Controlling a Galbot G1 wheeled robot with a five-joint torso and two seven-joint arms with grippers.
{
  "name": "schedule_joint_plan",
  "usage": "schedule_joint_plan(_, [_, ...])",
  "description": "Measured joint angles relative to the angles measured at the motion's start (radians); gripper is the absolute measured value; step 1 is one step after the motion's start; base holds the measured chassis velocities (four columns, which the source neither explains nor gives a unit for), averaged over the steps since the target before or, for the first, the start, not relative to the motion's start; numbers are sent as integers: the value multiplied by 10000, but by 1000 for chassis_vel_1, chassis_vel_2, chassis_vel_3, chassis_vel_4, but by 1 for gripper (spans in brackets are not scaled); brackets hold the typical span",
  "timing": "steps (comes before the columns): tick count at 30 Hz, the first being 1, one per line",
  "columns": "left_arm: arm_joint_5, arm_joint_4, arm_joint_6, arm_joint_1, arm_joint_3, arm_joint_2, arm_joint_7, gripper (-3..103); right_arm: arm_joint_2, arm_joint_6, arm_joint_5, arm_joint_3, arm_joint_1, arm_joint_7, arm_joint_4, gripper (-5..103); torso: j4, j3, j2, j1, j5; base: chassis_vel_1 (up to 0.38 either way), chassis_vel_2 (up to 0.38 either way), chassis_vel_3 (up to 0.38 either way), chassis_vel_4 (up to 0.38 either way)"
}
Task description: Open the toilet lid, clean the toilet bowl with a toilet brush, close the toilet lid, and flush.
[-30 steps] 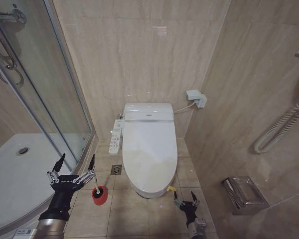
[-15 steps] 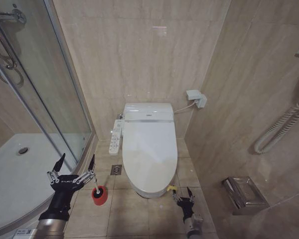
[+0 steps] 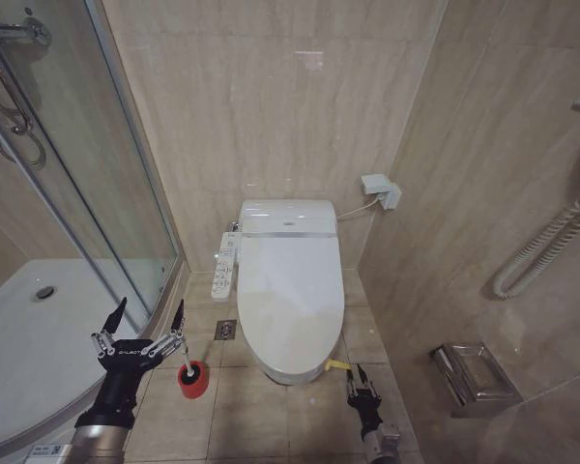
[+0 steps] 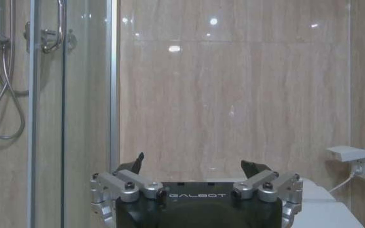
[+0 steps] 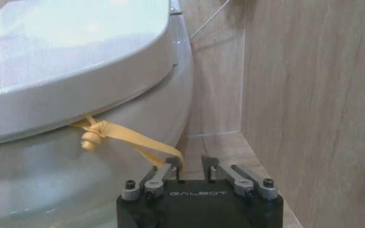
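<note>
The white toilet lid [image 3: 290,280] lies closed, so the toilet bowl's inside is hidden; its ceramic outside [image 5: 62,175] shows below the rim. A yellow strap [image 3: 336,364] [image 5: 129,142] hangs from the lid's front rim. My right gripper [image 3: 359,374] [image 5: 191,162] sits low at the strap's end, its fingers narrowed but still apart, and the strap touches one fingertip [image 5: 173,164]. My left gripper [image 3: 150,309] [image 4: 193,160] hangs wide open high above the toilet brush [image 3: 186,367], which stands in a red cup [image 3: 194,382] left of the toilet.
A glass shower screen [image 3: 126,193] and a white shower tray [image 3: 39,338] close off the left. A control panel [image 3: 225,266] hangs on the toilet's left side and a floor drain [image 3: 226,330] lies beside it. The tiled right wall carries a metal paper holder [image 3: 474,372].
My right gripper has drawn back slightly, pulling the yellow strap out, and its fingers have narrowed. The left gripper has stayed still.
</note>
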Motion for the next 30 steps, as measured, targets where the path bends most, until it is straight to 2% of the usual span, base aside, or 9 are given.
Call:
schedule_joint_plan(2, [0,0,0,0,0,0,0,100,-11,12,1,3,-12,-4,18,42,0,0,0,0,0,0,0,0,0])
schedule_joint_plan(3, [0,1,0,0,0,0,0,100,-21,27,17,7,-28,-12,42,16,1,0,0,0,0,0,0,0,0])
schedule_joint_plan(10, [0,1,0,0,0,0,0,100,-85,549,639,94,-170,-505,148,16,1,0,0,0,1,0,0,0,0])
schedule_joint_plan(11, [0,0,0,0,0,0,0,100,-103,715,889,135,-279,-686,292,1,0,0,0,0,2,0,0,0,0])
schedule_joint_plan(17, [0,0,0,0,0,0,0,100,-531,948,2120,468,-1070,-1601,1970,1,5,0,0,0,7,0,0,0,0])
schedule_joint_plan(20, [0,0,0,0,0,0,0,100,-842,575,2783,688,-1517,-1833,3222,0,8,1,-1,1,10,0,0,0,0])
schedule_joint_plan(23, [0,1,0,0,0,0,0,100,-1360,-298,4066,1094,-1942,-1882,5517,0,-2,0,0,0,1,0,0,0,0])
schedule_joint_plan(27, [0,0,0,0,0,-1,0,100,-2407,-1813,5846,1334,-1128,-704,8195,0,3,0,1,0,0,0,0,0,0])
schedule_joint_plan(30, [0,0,0,0,0,-1,0,100,-3123,-2326,6544,1265,-255,-32,8706,0,8,1,0,1,-1,0,0,0,0])
